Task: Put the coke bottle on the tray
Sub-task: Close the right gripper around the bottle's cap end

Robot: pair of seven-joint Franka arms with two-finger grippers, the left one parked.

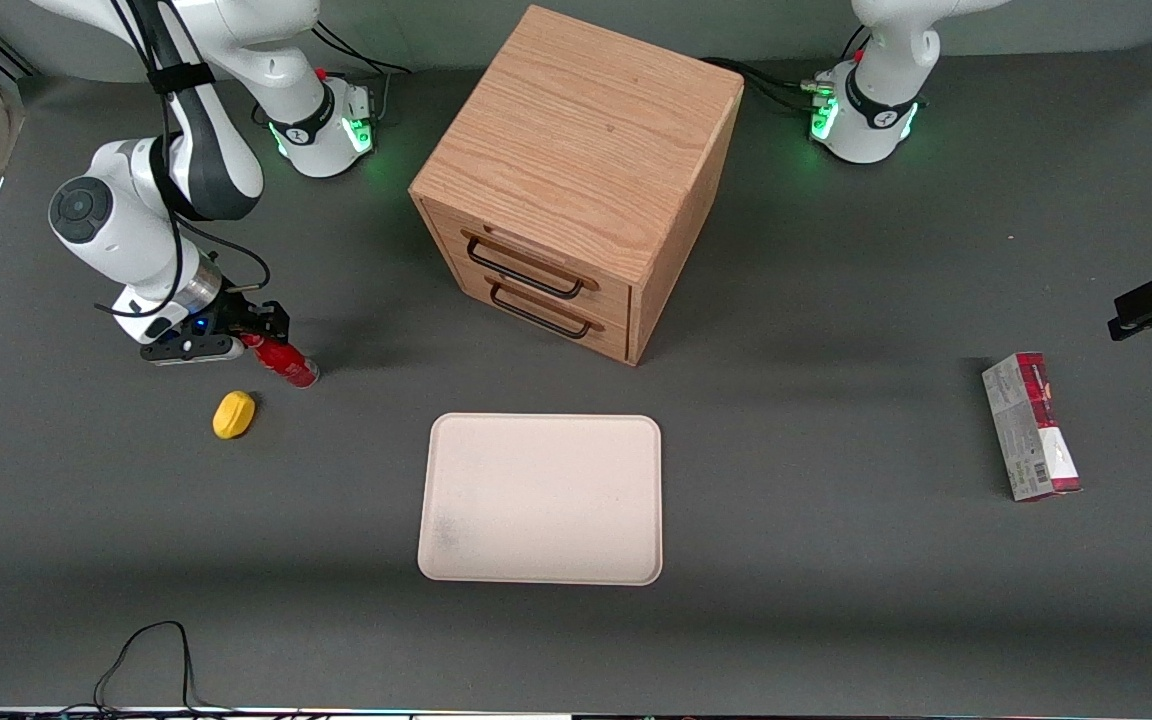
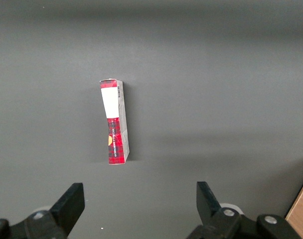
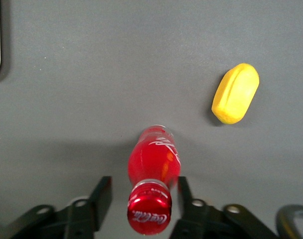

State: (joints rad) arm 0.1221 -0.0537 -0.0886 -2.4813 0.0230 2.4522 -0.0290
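Dark grey matte worktop [image 1: 836, 300] fills the scene, wrinkle-free, with a black cable curling at its near edge. Down at the working arm's end, the black two-finger pincer [image 1: 261, 335] sits well above the surface, pointing down, and its fingers [image 3: 102, 191] are spread either side of the neck of the small red plastic coke bottle with the red cap [image 1: 281, 360]. From the wrist camera there is a visible gap on one side and the other finger close to or touching the neck, so the jaws stand partly open and I cannot call a firm grip. The bottle stands upright, cap toward the pincer, base down at the worktop.

Just beside it, nearer the front camera, lies a yellow lemon-like lump [image 1: 234, 414], apart from the bottle. Nothing stands between the bottle and the large flat cream-beige rectangular tray with rounded corners [image 1: 456, 560], which lies mid-worktop toward the near edge, well apart from the bottle, nothing on it.

Farther from the camera than the tray stands a light wooden cabinet with two drawers and dark handles [image 1: 576, 170], both drawers shut. Toward the parked arm's end lies a red-and-grey carton [image 1: 1031, 425], flat on its side.
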